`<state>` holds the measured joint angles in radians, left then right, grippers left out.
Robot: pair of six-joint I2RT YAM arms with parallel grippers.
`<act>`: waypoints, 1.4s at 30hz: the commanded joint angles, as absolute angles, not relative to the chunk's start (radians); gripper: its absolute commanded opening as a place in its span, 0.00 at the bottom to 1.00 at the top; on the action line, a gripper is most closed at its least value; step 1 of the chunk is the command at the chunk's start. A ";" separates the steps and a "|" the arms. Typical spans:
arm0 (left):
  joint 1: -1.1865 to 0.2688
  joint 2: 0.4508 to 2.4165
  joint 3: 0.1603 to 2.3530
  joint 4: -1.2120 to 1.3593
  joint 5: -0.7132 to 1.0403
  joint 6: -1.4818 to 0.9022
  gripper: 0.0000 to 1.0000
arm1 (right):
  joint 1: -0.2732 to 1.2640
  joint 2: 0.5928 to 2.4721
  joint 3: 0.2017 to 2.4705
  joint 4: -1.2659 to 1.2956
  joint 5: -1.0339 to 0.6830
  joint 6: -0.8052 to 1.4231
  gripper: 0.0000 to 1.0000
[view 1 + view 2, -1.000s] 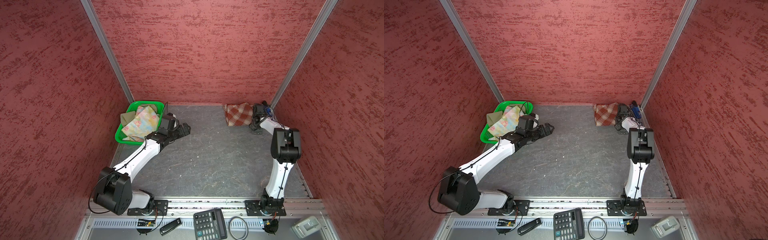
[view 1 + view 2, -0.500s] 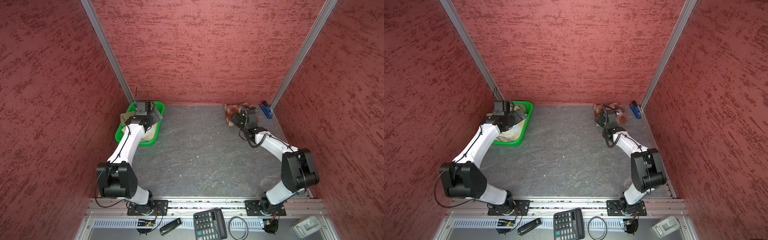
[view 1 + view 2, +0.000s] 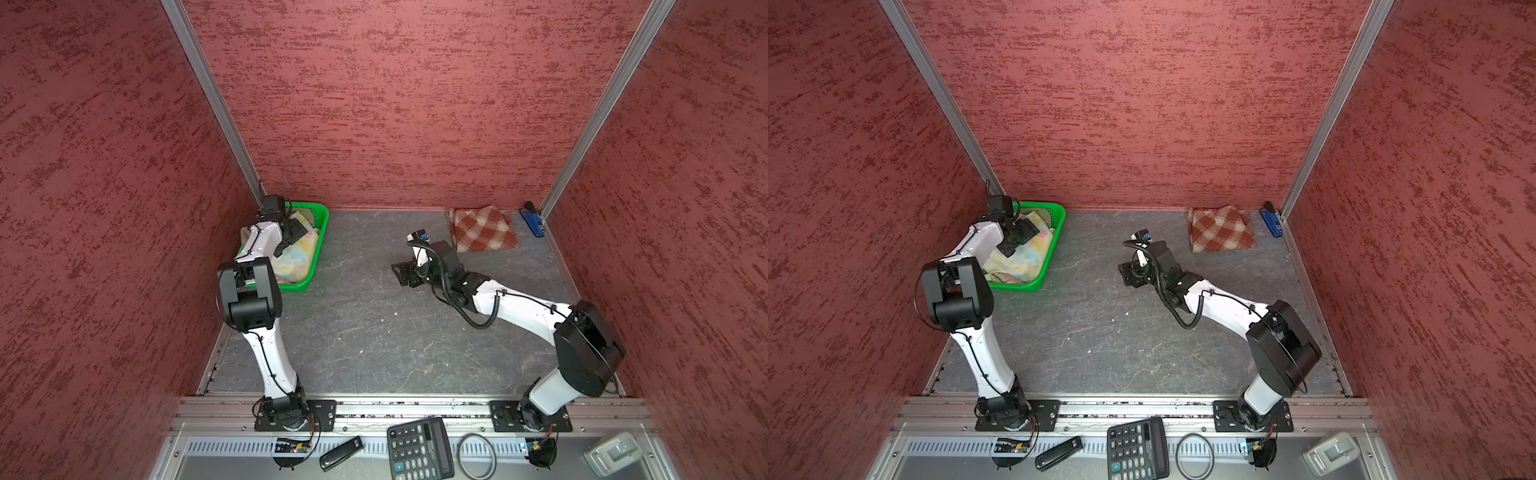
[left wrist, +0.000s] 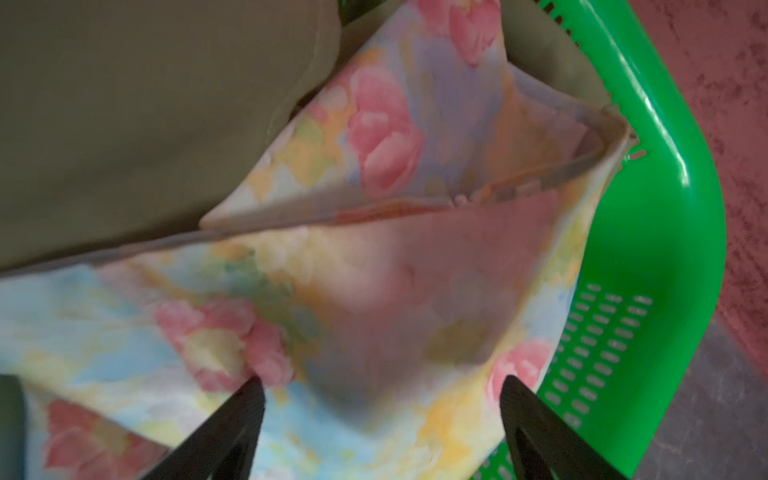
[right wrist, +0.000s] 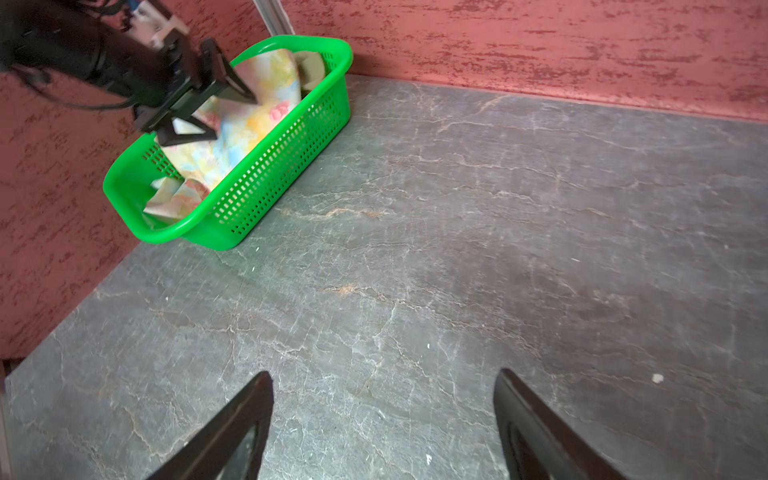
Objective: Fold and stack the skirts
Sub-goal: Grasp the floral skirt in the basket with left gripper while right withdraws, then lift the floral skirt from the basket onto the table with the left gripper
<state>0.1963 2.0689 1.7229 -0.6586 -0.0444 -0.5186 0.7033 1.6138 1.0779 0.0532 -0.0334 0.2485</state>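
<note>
**A:** How do the left jaws stand?

**B:** Apart. Both tips are down on the floral skirt (image 4: 374,291), one of them against a pink flower. I see no fold pinched between them.

**A:** And where is that skirt?

**B:** It's crumpled in the green basket (image 4: 665,208). The olive skirt (image 4: 145,104) lies up against it, at the end of the basket nearest the back wall. The basket sits at about ten o'clock on the desk (image 5: 457,249), tucked into the corner, and the left arm (image 3: 266,340) bends over it from the front rail.

**A:** What about the right jaws?

**B:** They're apart as well, holding nothing, with bare desk beneath them. They hang a little back of the desk's middle and point toward nine o'clock, at the basket.

**A:** Is there a third skirt?

**B:** Yes, the plaid skirt (image 3: 482,230) lies flat, folded to a rough square, at about one o'clock by the back wall. It's clear of the right jaws. A small blue object (image 3: 532,220) rests just beside it at its three o'clock, in the corner.

**A:** Anything nearer us?

**B:** At six o'clock, past the rail, there's a calculator (image 3: 419,449).
</note>
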 commanded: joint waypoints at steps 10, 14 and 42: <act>0.218 2.064 1.839 -0.670 0.040 -0.465 0.00 | 0.686 1.486 1.095 -0.015 0.082 0.206 0.81; 0.212 1.946 1.823 -0.641 0.058 -0.451 0.00 | 0.655 1.444 1.055 0.000 0.068 0.256 0.80; -0.330 1.371 1.982 -0.668 0.128 -0.251 0.00 | 0.375 1.143 0.980 -0.116 0.095 0.448 0.82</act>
